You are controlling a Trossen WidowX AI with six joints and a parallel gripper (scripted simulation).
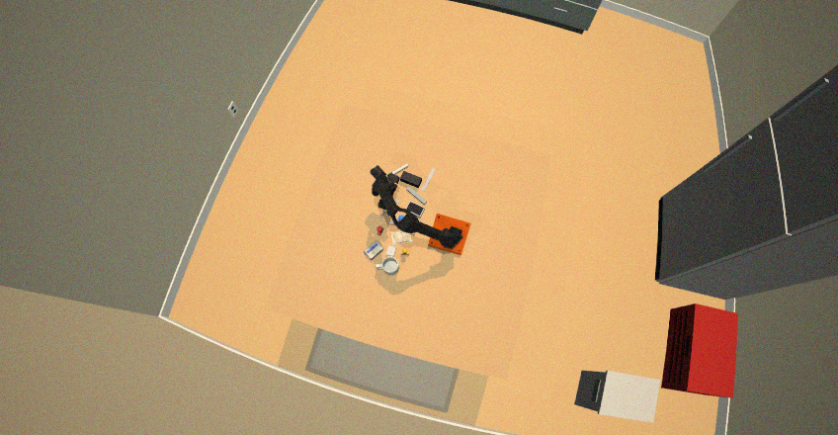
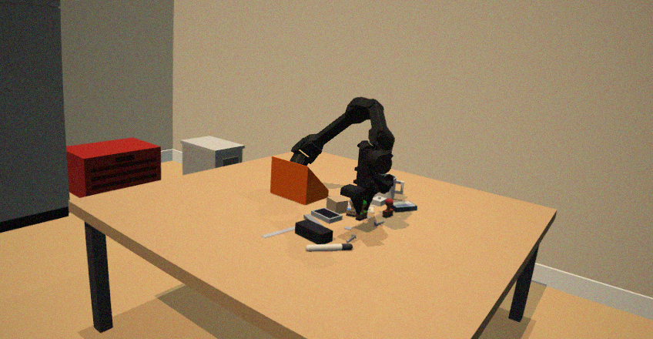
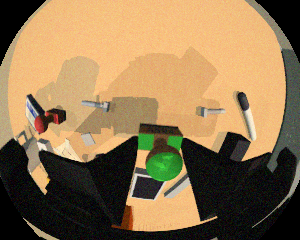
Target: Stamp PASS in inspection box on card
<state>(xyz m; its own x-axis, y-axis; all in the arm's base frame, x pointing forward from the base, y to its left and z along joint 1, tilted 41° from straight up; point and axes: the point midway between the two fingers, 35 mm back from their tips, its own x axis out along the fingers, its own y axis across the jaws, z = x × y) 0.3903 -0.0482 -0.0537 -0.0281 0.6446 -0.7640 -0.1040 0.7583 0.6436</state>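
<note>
Of the whole job, the grasp is the part that shows as done. The claw (image 1: 384, 206) (image 2: 361, 208) (image 3: 160, 142) is closed on the green stamp (image 2: 364, 203) (image 3: 164, 165), 1 finger on each side, with its knob toward the camera at the lower middle of the wrist view. I take this to be the PASS stamp, though no lettering can be read. In the exterior view it is right of centre, low over the table (image 1: 329, 195) (image 2: 412, 262) (image 3: 155, 30); I cannot tell whether its base touches.

The ink pad (image 1: 415, 209) (image 2: 326, 215) (image 3: 147, 186), as I judge the dark framed slab, is apart from the stamp. Whether the stamp face carries ink cannot be seen.

The pale sheet near the middle of the top view is probably the card (image 1: 401, 237) (image 3: 66, 149). No print can be made out on it, and its box is too small to read.

Probably 3 steps are left: ink it, press 1 clean print in the box, and set it down. The red stamp (image 1: 379, 229) (image 2: 388, 207) (image 3: 41, 124), at the left of the wrist view, should stay put.
</note>
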